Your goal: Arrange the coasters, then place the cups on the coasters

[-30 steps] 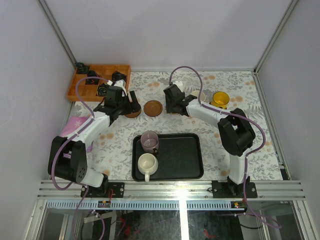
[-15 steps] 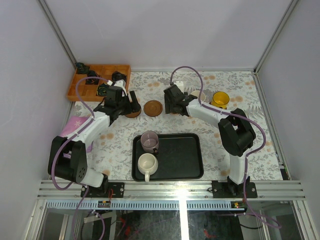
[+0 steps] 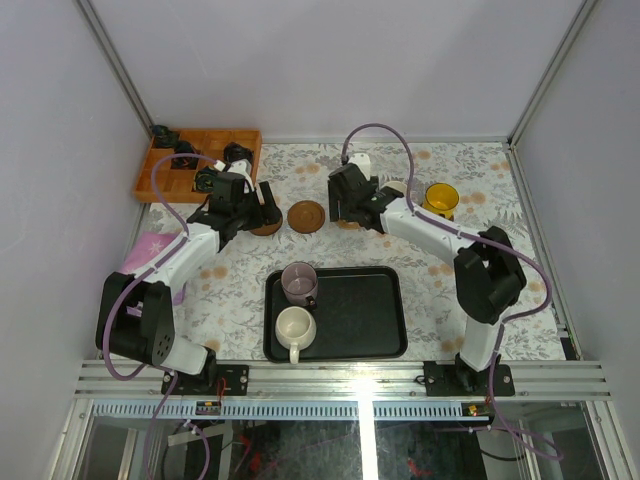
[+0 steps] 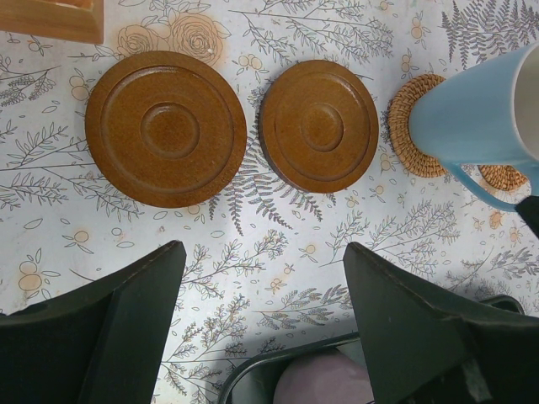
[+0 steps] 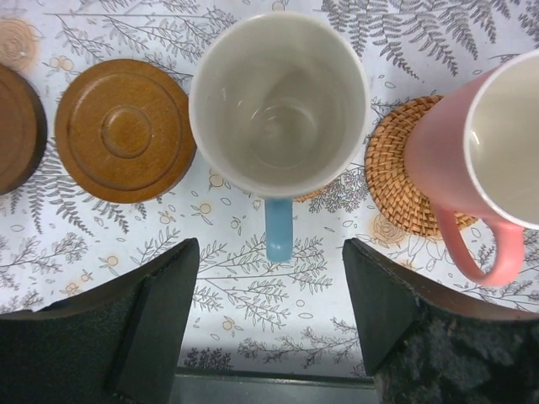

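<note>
The light blue cup (image 5: 278,101) stands upright on a woven coaster (image 4: 418,126), its handle (image 5: 279,227) pointing at my right gripper (image 5: 269,286). That gripper is open, with the fingers apart from the handle. To its right, a pink cup (image 5: 488,151) stands on another woven coaster (image 5: 396,181). Two wooden coasters (image 4: 166,128) (image 4: 318,124) lie side by side ahead of my open, empty left gripper (image 4: 265,278). A mauve cup (image 3: 299,283) and a cream cup (image 3: 295,328) sit on the black tray (image 3: 365,310). The yellow cup (image 3: 440,198) stands at the far right.
An orange wooden box (image 3: 197,163) with small dark objects sits at the far left corner. A pink item (image 3: 148,255) lies under the left arm. The tray's rim (image 5: 269,389) is just behind the right fingers. Walls close in the table on three sides.
The right gripper has opened wider and drawn back a little from the light blue cup, and the right arm's elbow has swung right. The left arm has not moved.
</note>
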Controlling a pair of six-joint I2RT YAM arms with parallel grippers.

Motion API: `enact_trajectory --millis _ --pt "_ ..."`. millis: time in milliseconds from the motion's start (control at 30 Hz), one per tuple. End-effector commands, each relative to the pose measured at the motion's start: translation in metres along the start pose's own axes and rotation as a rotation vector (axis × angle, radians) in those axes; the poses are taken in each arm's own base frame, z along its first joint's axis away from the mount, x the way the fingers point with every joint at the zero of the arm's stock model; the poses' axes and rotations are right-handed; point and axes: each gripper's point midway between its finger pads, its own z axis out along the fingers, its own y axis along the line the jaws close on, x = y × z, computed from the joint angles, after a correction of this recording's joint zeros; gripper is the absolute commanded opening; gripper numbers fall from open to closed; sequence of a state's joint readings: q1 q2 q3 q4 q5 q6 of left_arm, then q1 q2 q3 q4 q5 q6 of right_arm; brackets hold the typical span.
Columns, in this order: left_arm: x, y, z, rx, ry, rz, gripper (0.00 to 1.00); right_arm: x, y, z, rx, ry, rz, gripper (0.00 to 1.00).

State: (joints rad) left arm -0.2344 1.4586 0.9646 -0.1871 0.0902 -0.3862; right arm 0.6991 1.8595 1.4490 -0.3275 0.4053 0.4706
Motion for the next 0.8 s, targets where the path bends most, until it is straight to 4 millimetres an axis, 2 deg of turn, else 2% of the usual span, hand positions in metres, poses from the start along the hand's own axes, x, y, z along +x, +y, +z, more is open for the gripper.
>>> enact_trajectory --millis 0,133,233,300,333,400,467,533,600,767 --pt "-0.009 -0.002 -0.003 0.013 -0.033 0.017 0.77 -0.048 0.001 -0.043 -0.013 -0.134 0.039 0.81" --pt "-0.011 -0.002 -0.008 0.007 -0.039 0.016 0.78 -0.061 -0.004 -0.060 -0.022 -0.172 0.045 0.93" --pt "-0.012 -0.003 -0.014 0.009 -0.050 0.015 0.83 -0.071 -0.012 -0.070 0.003 -0.208 0.048 1.00" --pt "-0.011 -0.003 -0.018 0.012 -0.050 0.011 0.85 -0.075 -0.017 -0.073 0.026 -0.224 0.045 0.99" --pt "-0.009 -0.003 -0.020 0.012 -0.048 0.008 0.86 -0.082 -0.022 -0.084 0.034 -0.251 0.053 0.99" --pt "-0.005 -0.002 -0.027 0.014 -0.042 -0.003 0.91 -0.087 -0.033 -0.091 0.065 -0.274 0.059 0.99" --pt "0.002 -0.004 -0.034 0.022 -0.035 -0.015 0.93 -0.091 -0.044 -0.096 0.096 -0.290 0.071 0.99" --pt "0.009 -0.004 -0.041 0.030 -0.025 -0.035 1.00 -0.091 -0.056 -0.098 0.119 -0.292 0.084 0.99" --pt "0.020 -0.008 -0.047 0.044 -0.004 -0.045 1.00 -0.090 -0.066 -0.101 0.131 -0.287 0.092 0.99" --pt "0.061 -0.028 -0.060 0.048 0.082 -0.036 1.00 -0.081 -0.081 -0.109 0.147 -0.275 0.067 0.99"
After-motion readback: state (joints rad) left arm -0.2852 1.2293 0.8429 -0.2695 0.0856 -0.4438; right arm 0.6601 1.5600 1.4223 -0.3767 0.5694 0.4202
